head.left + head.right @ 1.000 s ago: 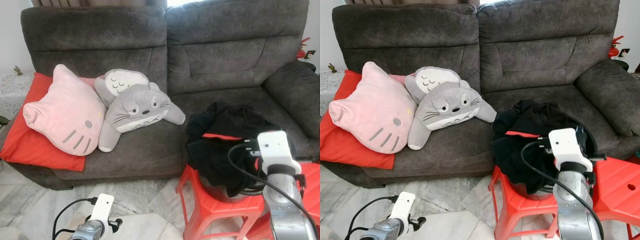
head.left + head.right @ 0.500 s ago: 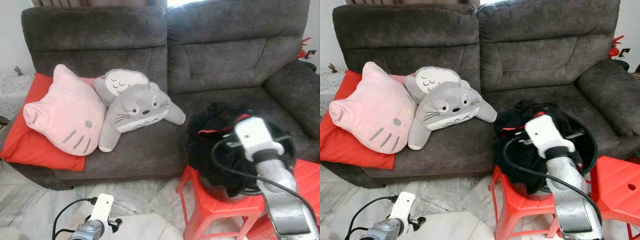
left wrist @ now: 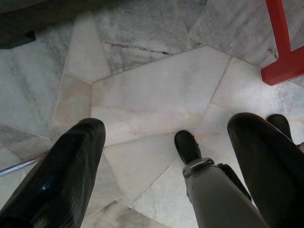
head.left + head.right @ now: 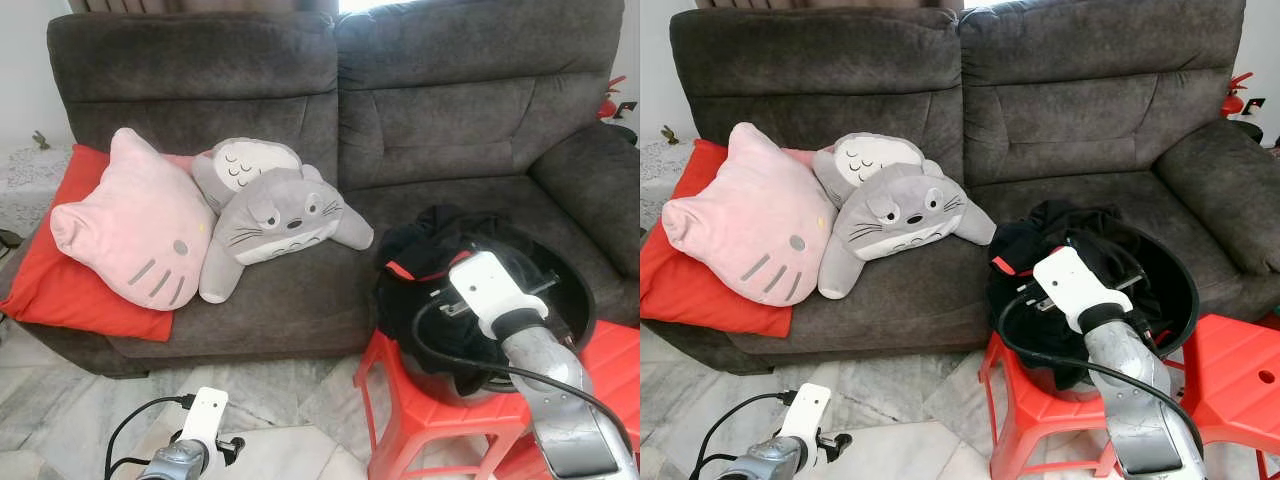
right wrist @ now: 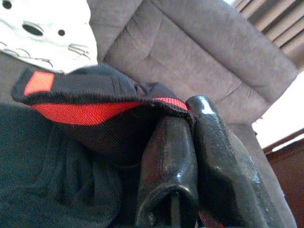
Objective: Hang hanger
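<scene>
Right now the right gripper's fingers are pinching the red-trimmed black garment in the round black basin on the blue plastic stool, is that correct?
Not quite: the plastic stool is red, not blue, as the left eye view shows. The rest holds: the right gripper has its fingers closed on the red-trimmed black garment in the round black basin.
</scene>
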Available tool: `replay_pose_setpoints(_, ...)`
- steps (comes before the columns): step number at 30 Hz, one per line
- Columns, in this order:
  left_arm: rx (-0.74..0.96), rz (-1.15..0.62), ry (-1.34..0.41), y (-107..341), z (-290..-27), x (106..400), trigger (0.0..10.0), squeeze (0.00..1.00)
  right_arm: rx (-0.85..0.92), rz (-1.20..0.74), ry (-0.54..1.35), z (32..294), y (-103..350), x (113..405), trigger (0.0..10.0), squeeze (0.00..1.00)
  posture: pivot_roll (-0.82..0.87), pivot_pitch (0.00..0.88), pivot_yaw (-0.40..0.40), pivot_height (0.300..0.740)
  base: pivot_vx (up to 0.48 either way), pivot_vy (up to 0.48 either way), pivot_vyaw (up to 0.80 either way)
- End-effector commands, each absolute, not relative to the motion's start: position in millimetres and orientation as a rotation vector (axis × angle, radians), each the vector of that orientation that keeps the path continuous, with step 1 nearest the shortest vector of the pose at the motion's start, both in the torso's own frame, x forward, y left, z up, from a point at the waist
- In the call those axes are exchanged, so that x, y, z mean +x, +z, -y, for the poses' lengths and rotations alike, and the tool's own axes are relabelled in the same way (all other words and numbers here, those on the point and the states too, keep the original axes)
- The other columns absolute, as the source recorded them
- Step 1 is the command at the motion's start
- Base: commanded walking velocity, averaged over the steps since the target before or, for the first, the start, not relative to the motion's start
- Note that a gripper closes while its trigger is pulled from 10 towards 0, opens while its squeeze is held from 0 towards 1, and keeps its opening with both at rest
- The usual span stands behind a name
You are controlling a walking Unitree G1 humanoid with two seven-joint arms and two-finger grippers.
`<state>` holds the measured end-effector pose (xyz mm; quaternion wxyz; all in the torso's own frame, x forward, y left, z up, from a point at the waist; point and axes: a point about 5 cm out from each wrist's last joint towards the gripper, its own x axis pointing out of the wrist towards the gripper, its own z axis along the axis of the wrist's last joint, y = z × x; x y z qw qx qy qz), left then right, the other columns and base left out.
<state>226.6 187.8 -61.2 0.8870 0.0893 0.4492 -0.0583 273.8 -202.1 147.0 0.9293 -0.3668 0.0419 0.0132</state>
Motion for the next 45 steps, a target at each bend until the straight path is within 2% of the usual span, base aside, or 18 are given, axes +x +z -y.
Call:
replay_pose_setpoints(1, 0.204, -0.953, -0.126, -62.4, -190.7, 224.2, 10.0, 0.00, -0.744, -0.117, 0.014, 206.7, 143.9, 272.9, 10.0, 0.00, -0.24, 0.000, 0.054, 0.740, 0.000, 0.000, 0.00)
replay_pose_setpoints(2, 0.203, -0.953, -0.126, -62.5, -190.7, 224.1, 10.0, 0.00, -0.742, -0.122, 0.015, 206.8, 143.3, 272.5, 10.0, 0.16, -0.24, 0.000, 0.054, 0.740, 0.000, 0.000, 0.00)
replay_pose_setpoints(3, 0.203, -0.953, -0.126, -62.5, -190.7, 224.1, 10.0, 0.00, -0.740, -0.125, 0.015, 206.8, 143.0, 272.4, 10.0, 0.16, -0.24, 0.000, 0.054, 0.740, 0.000, 0.000, 0.00)
replay_pose_setpoints(5, 0.203, -0.953, -0.125, -62.5, -190.7, 224.1, 10.0, 0.00, -0.741, -0.135, 0.015, 207.0, 141.5, 271.9, 10.0, 0.84, -0.24, 0.000, 0.054, 0.740, 0.000, 0.000, 0.00)
replay_pose_setpoints(7, 0.203, -0.953, -0.126, -62.5, -190.7, 224.1, 10.0, 0.00, -0.748, -0.144, 0.016, 207.2, 140.5, 271.3, 10.0, 0.87, -0.24, 0.000, 0.054, 0.740, 0.000, 0.000, 0.00)
replay_pose_setpoints(8, 0.203, -0.954, -0.127, -62.6, -190.6, 224.1, 10.0, 0.00, -0.745, -0.155, 0.011, 207.9, 139.4, 270.4, 10.0, 1.00, -0.24, 0.000, 0.054, 0.740, 0.000, 0.000, 0.00)
replay_pose_setpoints(35, 0.201, -0.955, -0.137, -62.7, -190.1, 223.9, 10.0, 0.00, -0.686, -0.217, -0.133, 212.0, 129.5, 248.1, 10.0, 1.00, -0.24, 0.000, 0.054, 0.740, 0.000, 0.000, 0.00)
replay_pose_setpoints(36, 0.201, -0.955, -0.137, -62.7, -190.1, 223.9, 10.0, 0.00, -0.674, -0.251, -0.151, 214.0, 122.4, 246.1, 10.0, 0.25, -0.24, 0.000, 0.054, 0.740, 0.000, 0.000, 0.00)
replay_pose_setpoints(37, 0.202, -0.955, -0.138, -62.7, -190.1, 223.9, 10.0, 0.00, -0.654, -0.264, -0.164, 214.9, 119.3, 245.2, 10.0, 0.00, -0.24, 0.000, 0.054, 0.740, 0.000, 0.000, 0.00)
replay_pose_setpoints(43, 0.202, -0.955, -0.138, -62.7, -190.1, 223.9, 10.0, 0.00, -0.567, -0.302, -0.237, 221.0, 110.8, 242.8, 10.0, 0.00, -0.24, 0.000, 0.054, 0.740, 0.000, 0.000, 0.00)
replay_pose_setpoints(45, 0.203, -0.955, -0.139, -62.8, -190.3, 223.6, 10.0, 0.00, -0.490, -0.319, -0.303, 225.0, 105.3, 241.5, 10.0, 0.00, -0.24, 0.000, 0.054, 0.740, 0.000, 0.000, 0.00)
